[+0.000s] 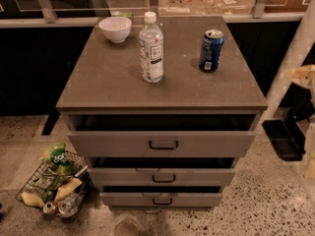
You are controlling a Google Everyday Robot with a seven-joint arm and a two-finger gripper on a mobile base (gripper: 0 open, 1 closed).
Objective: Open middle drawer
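The gripper [299, 104] shows only as cream-tan fingers, partly cut off at the right edge, at about 3 o'clock in the view. I cannot tell whether it is spread or pressed together. It holds nothing that can be seen and touches no part of the cabinet.

The middle drawer [197, 177], a shallow matte grey front, lies toward 8 o'clock from the gripper and well apart from it. A small black loop handle [163, 178] sits at the centre of the front, with nothing on it. A dark strip shows above the front.

Above it, at 12 o'clock, is the taller grey top drawer [206, 144], with a dark opening over its front. Below it, at 6 o'clock, is the lowest grey drawer [192, 199].

On the grey-brown cabinet top [108, 82] stand three things:
- a clear plastic water bottle with a white cap [151, 48], upright near the centre
- a blue drink can [211, 50], upright at 3 o'clock from the bottle
- a small white bowl [115, 28], at 10 o'clock from the bottle

On the speckled floor [266, 205], a wire basket of snack bags and cans [51, 186] sits at 9 o'clock from the lower drawers. A black tray-like object [283, 139] lies at 6 o'clock from the gripper.
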